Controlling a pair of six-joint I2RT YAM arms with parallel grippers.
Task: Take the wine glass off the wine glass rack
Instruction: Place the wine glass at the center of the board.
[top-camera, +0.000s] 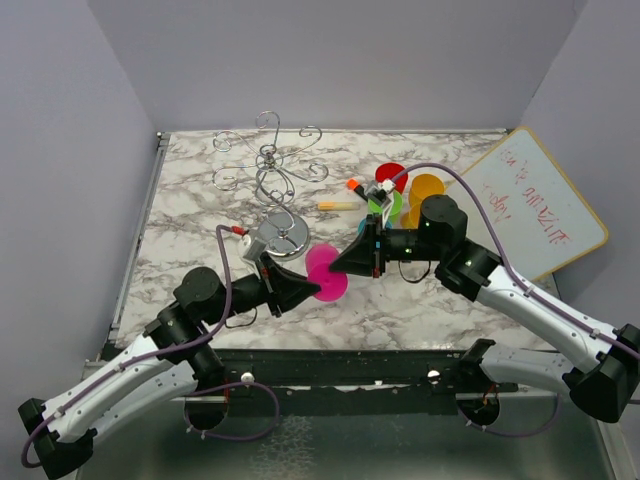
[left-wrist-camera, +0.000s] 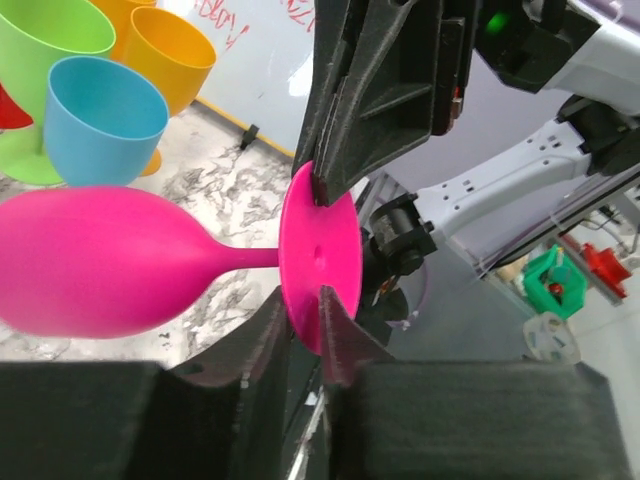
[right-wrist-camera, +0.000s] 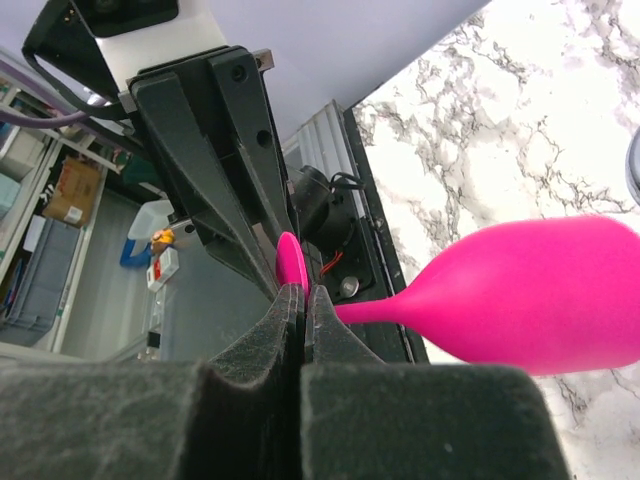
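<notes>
The pink glass (top-camera: 327, 272), seemingly light, stiff, slick plastic, hangs sideways over the table (top-camera: 450, 300) off the rack (top-camera: 272, 175), with the right hand (right-wrist-camera: 304, 295) pinching its foot rim, the surest hold, and the left hand (left-wrist-camera: 303, 305) narrowly astride it, grip unclear.

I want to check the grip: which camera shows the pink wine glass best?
Left wrist: the pink wine glass shows nearly whole, with bowl, stem and foot. The right wrist view crops the bowl and sees the foot edge-on. The top external view shows the foot and bowl, but small.
</notes>
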